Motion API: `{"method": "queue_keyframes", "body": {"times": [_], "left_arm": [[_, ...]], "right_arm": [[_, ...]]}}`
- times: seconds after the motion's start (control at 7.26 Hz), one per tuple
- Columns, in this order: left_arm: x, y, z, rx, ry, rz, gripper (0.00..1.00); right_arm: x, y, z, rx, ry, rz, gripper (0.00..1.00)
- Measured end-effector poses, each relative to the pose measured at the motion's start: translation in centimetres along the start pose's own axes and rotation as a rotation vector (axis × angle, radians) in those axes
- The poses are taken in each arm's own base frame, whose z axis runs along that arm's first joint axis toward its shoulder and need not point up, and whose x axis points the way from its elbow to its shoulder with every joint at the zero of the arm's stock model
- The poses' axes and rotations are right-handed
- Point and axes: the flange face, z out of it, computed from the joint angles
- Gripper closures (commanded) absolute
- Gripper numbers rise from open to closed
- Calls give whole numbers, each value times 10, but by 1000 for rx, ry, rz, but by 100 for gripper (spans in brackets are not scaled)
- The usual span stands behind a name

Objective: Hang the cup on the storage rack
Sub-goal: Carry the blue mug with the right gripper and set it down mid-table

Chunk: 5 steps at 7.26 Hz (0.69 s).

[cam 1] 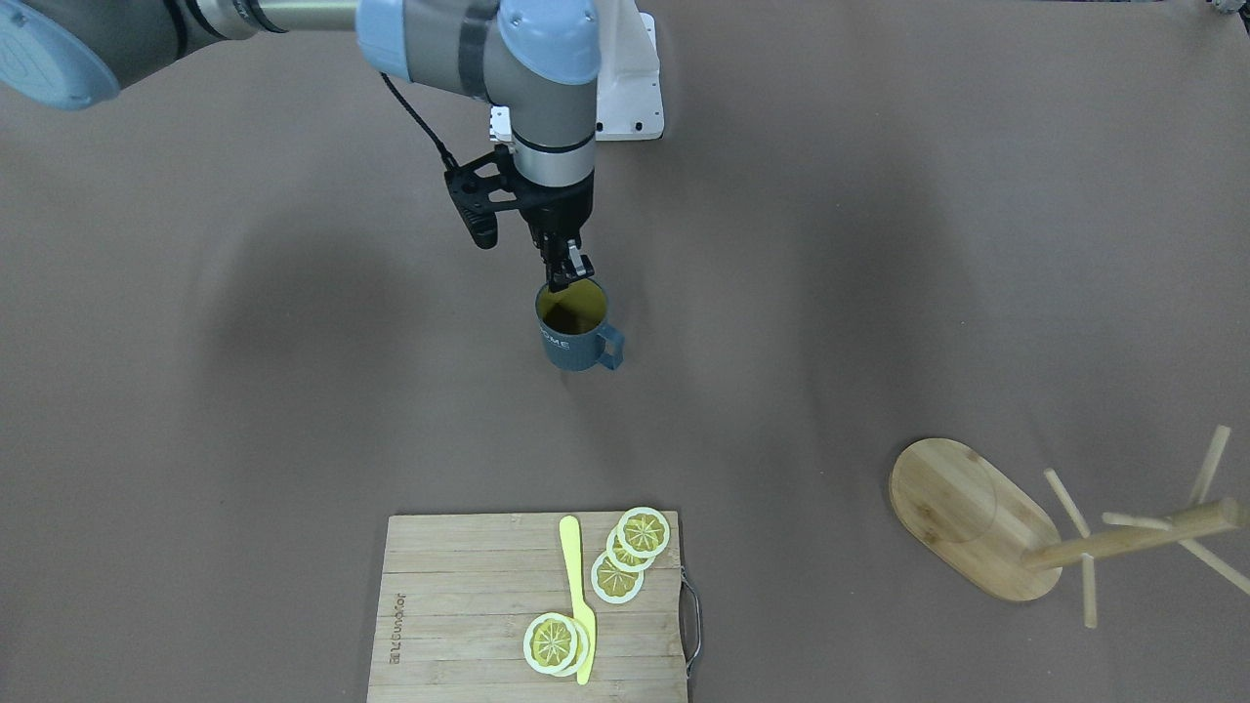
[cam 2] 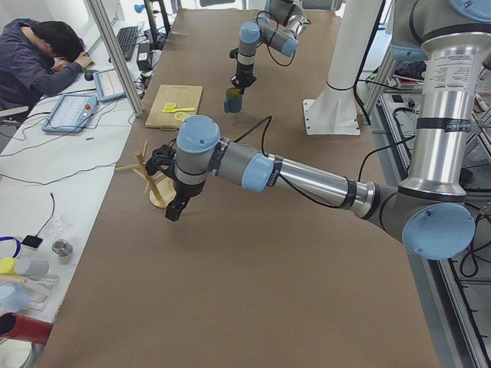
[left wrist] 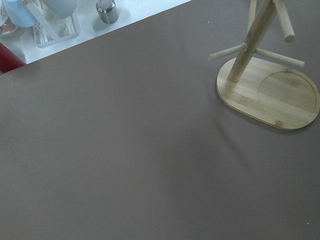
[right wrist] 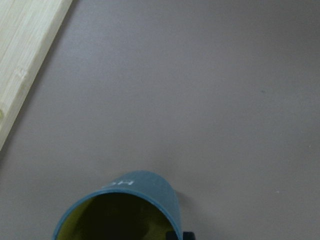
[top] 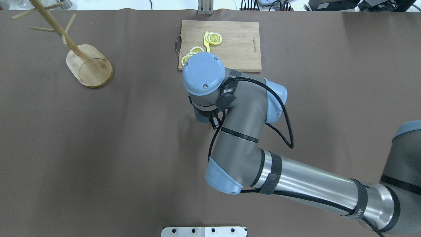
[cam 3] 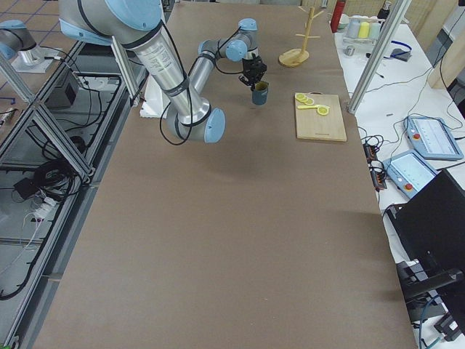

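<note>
Front-facing exterior: right gripper (cam 1: 567,278) clamped on rim of teal mug (cam 1: 576,342) — left gripper (cam 2: 175,211) near bamboo mug tree (cam 1: 962,508). Left grip state: cannot tell.

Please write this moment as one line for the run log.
right gripper: shut on cup rim | cup: upright, not hung | rack: pegs bare | left gripper: near rack, state unclear
</note>
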Motion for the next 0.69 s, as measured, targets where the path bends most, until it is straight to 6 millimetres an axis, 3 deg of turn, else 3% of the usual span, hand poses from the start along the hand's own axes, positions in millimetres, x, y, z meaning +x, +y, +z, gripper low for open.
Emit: {"method": "queue_keyframes", "body": {"times": [0.14, 0.41, 0.55, 0.69], "left_arm": [[0, 0, 0, -1, 1, -1, 1], [0, 0, 0, -1, 1, -1, 1], [0, -1, 0, 0, 1, -1, 1], [0, -1, 0, 0, 1, -2, 1]], "right_arm": [[-5, 9, 8, 14, 13, 28, 100], [-3, 6, 23, 34, 33, 33, 97], [0, 3, 28, 37, 37, 28, 71], [1, 2, 30, 38, 39, 16, 1]]}}
